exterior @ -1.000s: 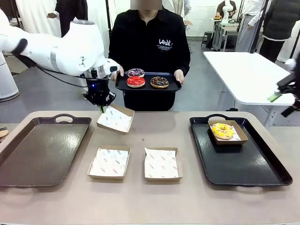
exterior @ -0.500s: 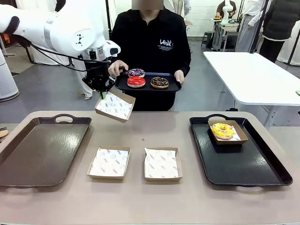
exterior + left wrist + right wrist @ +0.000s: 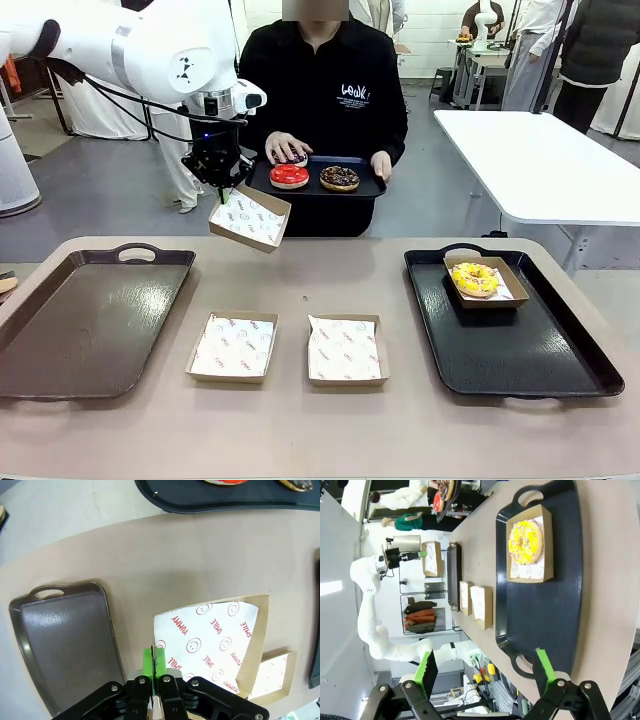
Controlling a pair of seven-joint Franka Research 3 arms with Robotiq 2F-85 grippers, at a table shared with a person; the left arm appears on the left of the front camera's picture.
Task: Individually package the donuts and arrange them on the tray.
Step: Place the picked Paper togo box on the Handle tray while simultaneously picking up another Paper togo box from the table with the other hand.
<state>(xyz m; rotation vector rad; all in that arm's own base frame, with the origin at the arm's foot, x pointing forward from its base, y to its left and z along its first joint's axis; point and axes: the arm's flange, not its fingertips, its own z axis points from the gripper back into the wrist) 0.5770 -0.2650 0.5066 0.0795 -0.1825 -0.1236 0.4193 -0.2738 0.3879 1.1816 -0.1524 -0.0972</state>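
The left hand (image 3: 222, 192), pinching the paper box (image 3: 250, 218) by its edge, has lifted it up beside the person's tray (image 3: 368, 188). The person's hand (image 3: 288, 148) now touches the donuts (image 3: 290, 176) there (one goes in next, I guess). The right hand (image 3: 487, 656) gapes, empty.

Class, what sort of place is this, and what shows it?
Probably a robotics lab staged as a donut counter: the left hand holds a paper-lined box, a person holds a donut tray, a white table behind.

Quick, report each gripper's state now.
Left gripper: shut on the rim of the paper-lined box, held above the table.
Right gripper: open, holding nothing.
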